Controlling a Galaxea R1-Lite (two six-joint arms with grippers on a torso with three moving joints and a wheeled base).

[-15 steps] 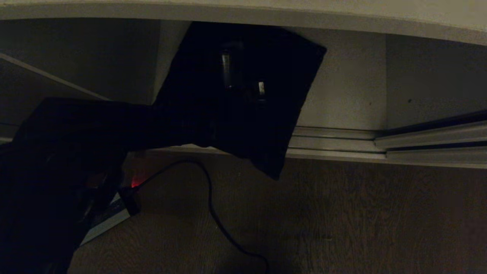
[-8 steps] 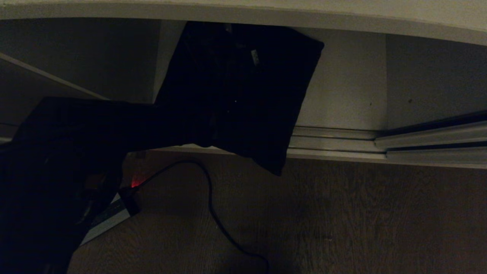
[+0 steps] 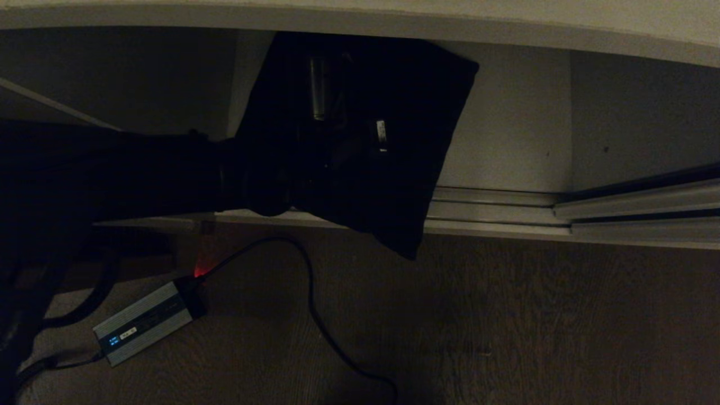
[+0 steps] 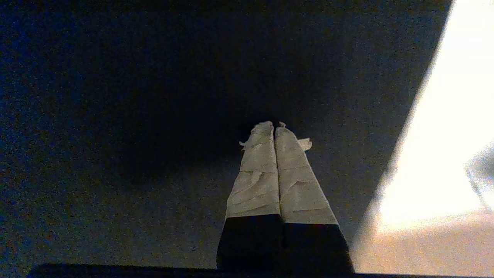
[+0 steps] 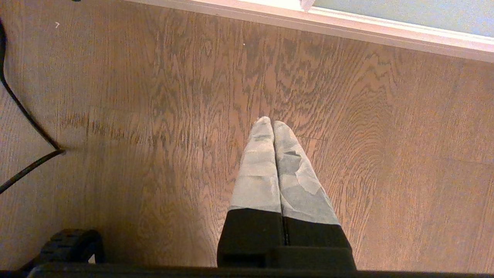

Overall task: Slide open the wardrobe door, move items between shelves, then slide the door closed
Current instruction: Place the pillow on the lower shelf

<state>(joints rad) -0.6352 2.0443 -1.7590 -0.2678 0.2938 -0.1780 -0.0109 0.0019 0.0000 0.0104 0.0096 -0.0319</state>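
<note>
A black cushion (image 3: 394,169) lies back up on the wardrobe's white bottom shelf (image 3: 506,124), with one corner hanging over the floor. My dark left arm (image 3: 140,169) reaches in from the left and ends over it. In the left wrist view my left gripper (image 4: 274,125) is shut, its taped fingertips pressed together against the cushion's black fabric (image 4: 135,116), nothing between them. My right gripper (image 5: 273,122) is shut and hangs parked over the wooden floor. The pale grey-green sliding wardrobe door (image 5: 405,11) shows at the edge of the right wrist view.
Another white shelf edge (image 3: 394,17) runs above the cushion. Metal door tracks (image 3: 495,211) run along the wardrobe's front. On the wooden floor lie a silver power adapter (image 3: 143,323) and a black cable (image 3: 315,315). A black wheel (image 5: 71,243) sits by the right arm.
My left arm has risen in the head view, uncovering the power adapter. The cushion's overhanging corner has slid a little toward the wardrobe. The right arm has not moved.
</note>
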